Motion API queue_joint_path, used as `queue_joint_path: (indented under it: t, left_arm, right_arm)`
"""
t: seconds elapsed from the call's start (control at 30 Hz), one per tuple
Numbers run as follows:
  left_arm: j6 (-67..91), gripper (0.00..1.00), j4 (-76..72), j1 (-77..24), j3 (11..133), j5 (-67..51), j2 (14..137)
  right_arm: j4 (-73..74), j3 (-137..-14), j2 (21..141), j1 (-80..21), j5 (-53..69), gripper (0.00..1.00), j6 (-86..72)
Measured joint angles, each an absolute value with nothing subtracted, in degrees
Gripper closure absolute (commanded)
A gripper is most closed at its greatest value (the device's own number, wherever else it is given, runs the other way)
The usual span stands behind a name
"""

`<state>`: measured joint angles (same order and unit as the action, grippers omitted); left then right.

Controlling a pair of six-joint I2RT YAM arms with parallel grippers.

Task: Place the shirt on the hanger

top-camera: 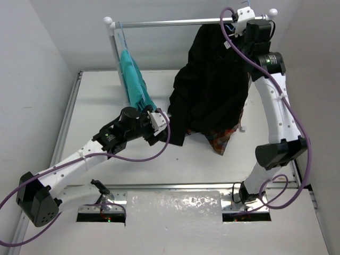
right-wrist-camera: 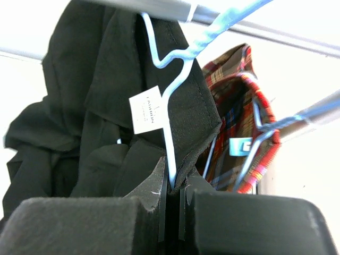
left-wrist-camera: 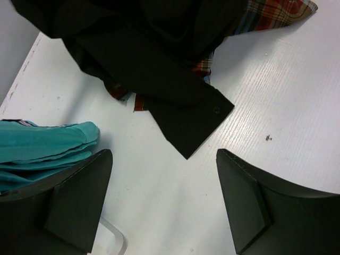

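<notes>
The black shirt [top-camera: 212, 85] hangs bunched from the right end of the rail, its lower part draped onto the table. In the right wrist view its collar [right-wrist-camera: 191, 106] wraps the pale-blue hanger [right-wrist-camera: 169, 111], whose hook reaches up to the rail. My right gripper [right-wrist-camera: 174, 183] is up at the rail [top-camera: 241, 24], shut on the hanger wire and the collar fabric together. My left gripper [top-camera: 162, 127] is open and empty well above the table [left-wrist-camera: 164, 196]. A black sleeve cuff [left-wrist-camera: 196, 127] lies on the table just beyond its fingertips.
A red-orange plaid shirt [top-camera: 223, 139] hangs behind the black one on its own hanger [right-wrist-camera: 239, 95]. A teal garment [top-camera: 135, 82] hangs at the left end of the silver rail [top-camera: 175, 22], beside the left gripper [left-wrist-camera: 42, 146]. Walls stand close on both sides.
</notes>
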<state>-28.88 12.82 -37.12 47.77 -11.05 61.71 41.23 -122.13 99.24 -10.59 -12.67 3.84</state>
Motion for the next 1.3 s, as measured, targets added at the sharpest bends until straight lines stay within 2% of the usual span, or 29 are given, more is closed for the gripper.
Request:
queue_joint_path:
  t: [0.5,0.67,0.7,0.77,0.8,0.83,0.93,1.0,1.03,1.1,1.13,1.3]
  left_arm:
    - [-29.28,0.23,12.1,-37.12,47.11,-10.96,61.71]
    - [-29.3,0.23,11.84,-37.12,46.78,-10.98,61.71]
    - [-29.3,0.23,11.77,-37.12,46.78,-10.98,61.71]
    - [-29.3,0.23,11.75,-37.12,46.78,-11.03,61.71]
    - [-29.3,0.23,11.77,-37.12,46.78,-11.07,61.71]
    - [-29.28,0.23,11.73,-37.12,46.74,-11.16,61.71]
    - [-29.21,0.23,11.35,-37.12,46.17,-11.55,61.67]
    - [-29.08,0.23,11.35,-37.12,45.58,-11.88,61.63]
    - [-29.06,0.23,11.35,-37.12,45.36,-11.92,61.6]
    - [-29.04,0.23,11.4,-37.12,45.15,-12.05,61.58]
    - [-29.04,0.23,11.35,-37.12,45.08,-12.1,61.58]
    - [-28.08,0.23,10.94,-37.12,44.03,-12.08,60.86]
  right_arm:
    - [40.73,-122.08,105.14,-10.59,-14.94,1.0,2.74]
    - [38.24,-115.44,103.04,-10.59,-14.74,1.0,2.22]
    - [37.01,-113.06,101.97,-10.59,-14.66,0.97,2.07]
    - [34.54,-108.97,99.48,-10.59,-14.37,0.83,1.83]
    - [34.06,-107.22,98.04,-10.59,-14.24,0.65,1.58]
    - [34.2,-105.8,96.62,-10.59,-14.0,0.56,1.34]
    - [34.61,-103.72,93.36,-10.59,-12.93,0.41,1.45]
    - [34.68,-103.59,91.77,-10.57,-12.05,0.36,1.67]
    - [34.72,-103.57,91.0,-10.57,-11.66,0.27,1.83]
    - [34.92,-103.53,89.3,-10.59,-10.7,0.17,1.91]
    - [35.05,-103.5,88.44,-10.59,-9.93,0.02,2.09]
    - [33.45,-96.75,79.57,-10.59,-4.8,0.01,0.84]
